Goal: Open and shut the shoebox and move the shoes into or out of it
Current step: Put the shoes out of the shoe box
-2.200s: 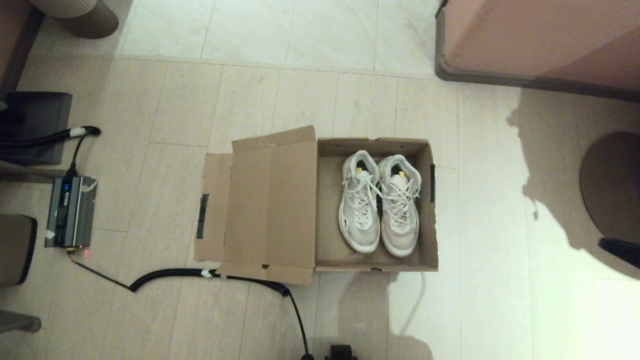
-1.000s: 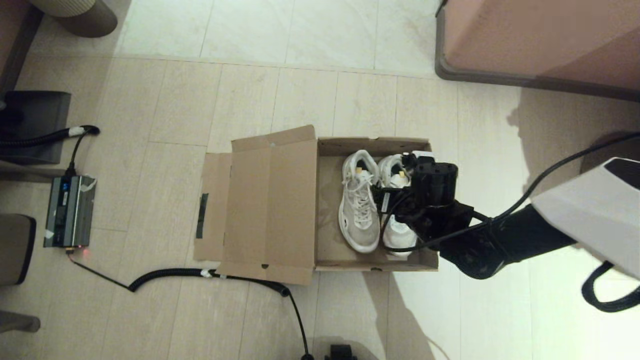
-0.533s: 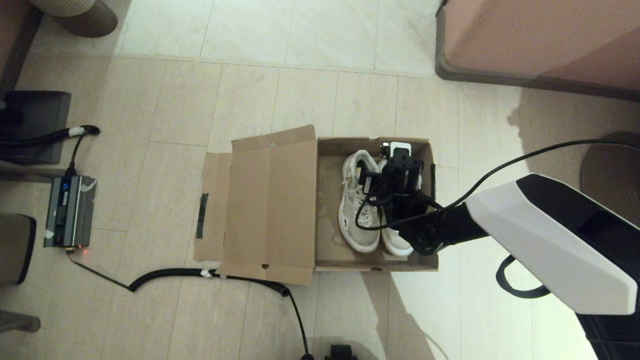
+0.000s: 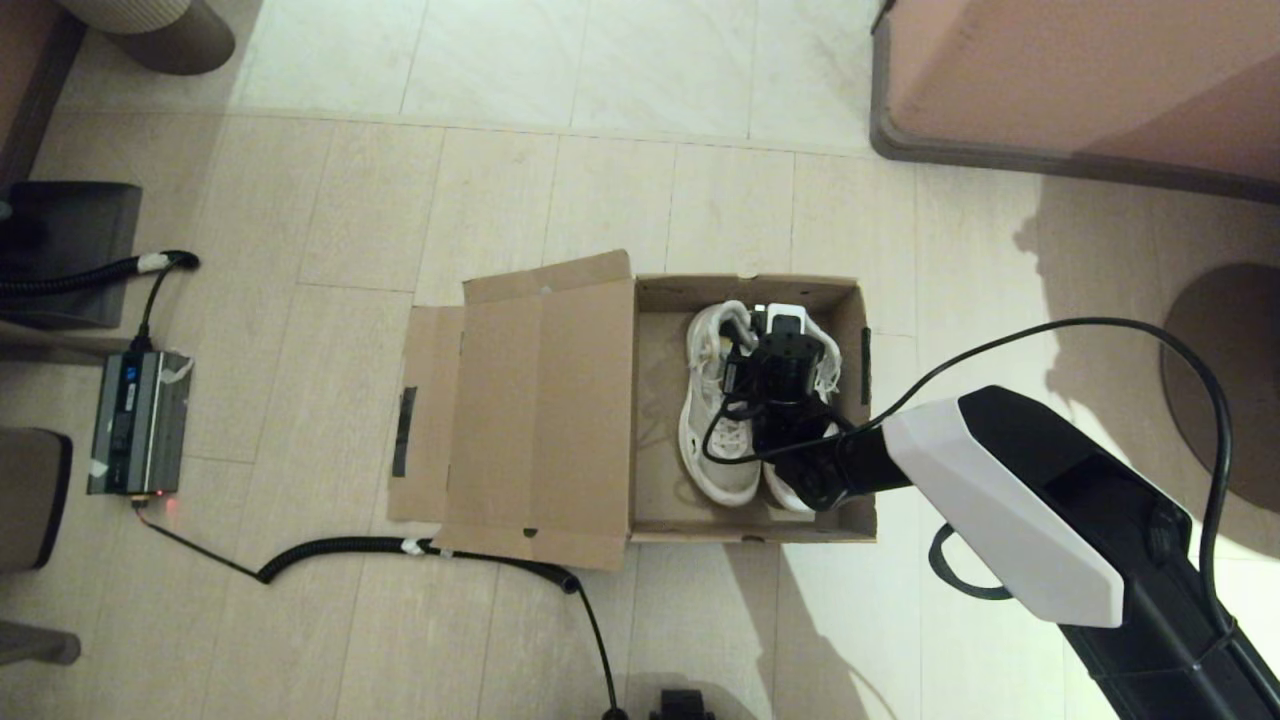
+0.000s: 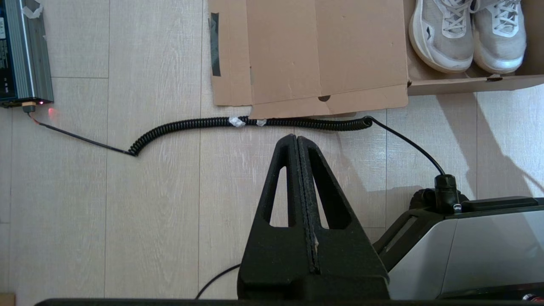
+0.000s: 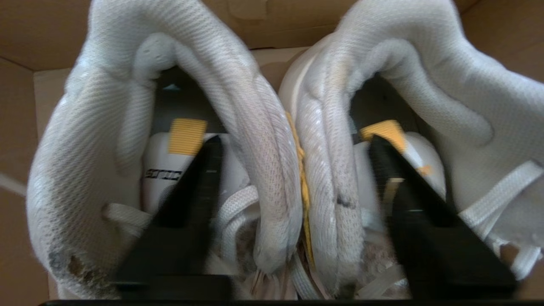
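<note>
The brown shoebox (image 4: 750, 532) sits open on the floor, its lid (image 4: 540, 410) folded flat to the left. Both white shoes (image 4: 718, 462) lie side by side inside, toes toward me. My right gripper (image 4: 776, 335) is down at their heel ends. In the right wrist view the right gripper (image 6: 295, 140) is open, with one black finger (image 6: 191, 191) inside each shoe opening and the two inner collars (image 6: 297, 178) between them. The left gripper (image 5: 296, 138) is shut and empty above bare floor, near the box's front; the shoe toes (image 5: 442, 38) show there too.
A coiled black cable (image 4: 340, 550) runs along the lid's front edge to a grey power unit (image 4: 140, 420) at the left. A pink piece of furniture (image 4: 1080, 80) stands at the back right, and a dark round base (image 4: 1225, 370) at the far right.
The right arm swung in from the right and reached into the box; its gripper moved from above the right shoe to the heel ends, fingers now inside the shoe openings.
</note>
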`<state>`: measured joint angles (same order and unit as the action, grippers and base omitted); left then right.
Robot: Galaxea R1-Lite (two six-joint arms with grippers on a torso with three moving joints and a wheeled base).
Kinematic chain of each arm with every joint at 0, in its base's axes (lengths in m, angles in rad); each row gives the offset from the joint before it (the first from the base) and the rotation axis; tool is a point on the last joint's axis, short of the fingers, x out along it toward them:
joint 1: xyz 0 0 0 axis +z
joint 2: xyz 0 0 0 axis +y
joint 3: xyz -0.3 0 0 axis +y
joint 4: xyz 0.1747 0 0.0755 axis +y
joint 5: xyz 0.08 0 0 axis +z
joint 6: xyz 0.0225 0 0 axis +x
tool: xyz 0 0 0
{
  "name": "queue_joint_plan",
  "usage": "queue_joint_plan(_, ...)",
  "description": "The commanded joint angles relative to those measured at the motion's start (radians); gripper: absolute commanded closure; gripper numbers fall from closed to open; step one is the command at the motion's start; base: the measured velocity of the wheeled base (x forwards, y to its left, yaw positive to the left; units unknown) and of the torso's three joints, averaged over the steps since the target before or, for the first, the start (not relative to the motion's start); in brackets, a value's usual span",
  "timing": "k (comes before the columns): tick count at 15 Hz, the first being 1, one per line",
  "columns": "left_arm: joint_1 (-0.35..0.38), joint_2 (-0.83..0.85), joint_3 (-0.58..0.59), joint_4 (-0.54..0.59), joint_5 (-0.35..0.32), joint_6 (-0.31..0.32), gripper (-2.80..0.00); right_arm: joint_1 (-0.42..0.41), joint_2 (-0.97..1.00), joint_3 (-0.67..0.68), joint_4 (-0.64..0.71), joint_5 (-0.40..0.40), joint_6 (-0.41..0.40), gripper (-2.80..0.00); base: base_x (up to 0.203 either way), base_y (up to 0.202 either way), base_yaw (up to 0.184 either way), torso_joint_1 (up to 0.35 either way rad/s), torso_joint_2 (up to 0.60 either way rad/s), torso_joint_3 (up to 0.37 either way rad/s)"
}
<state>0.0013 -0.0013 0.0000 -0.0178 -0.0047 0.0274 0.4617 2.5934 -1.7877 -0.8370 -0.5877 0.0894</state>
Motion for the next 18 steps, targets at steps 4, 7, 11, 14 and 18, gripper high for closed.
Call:
queue_joint_plan(4,0.0,0.001,0.008,-0.001,0.0,0.0,0.0,-0.003,0.026,-0.03,0.001,-0.003,-0.02,0.0,0.0,0.0,0.0,0.0,0.0,0.0)
queue_joint_plan(7,0.0,0.001,0.008,-0.001,0.0,0.0,0.0,0.003,0.022,-0.03,0.001,-0.003,-0.022,0.0,0.0,0.0,0.0,0.0,0.0,0.0)
queue_joint_plan(11,0.0,0.001,0.008,-0.001,0.0,0.0,0.0,0.021,-0.035,-0.018,0.006,-0.022,-0.022,0.0,0.0,0.0,0.0,0.0,0.0,0.0)
queue_joint_plan(14,0.0,0.001,0.008,-0.001,0.0,0.0,0.0,0.025,-0.13,-0.008,0.058,-0.032,-0.021,0.0,0.0,0.0,0.0,0.0,0.0,0.0)
queue_joint_plan(18,0.0,0.001,0.008,-0.001,0.0,0.0,0.0,0.04,-0.281,0.063,0.117,-0.044,-0.02,0.0,0.0,0.0,0.0,0.0,0.0,0.0)
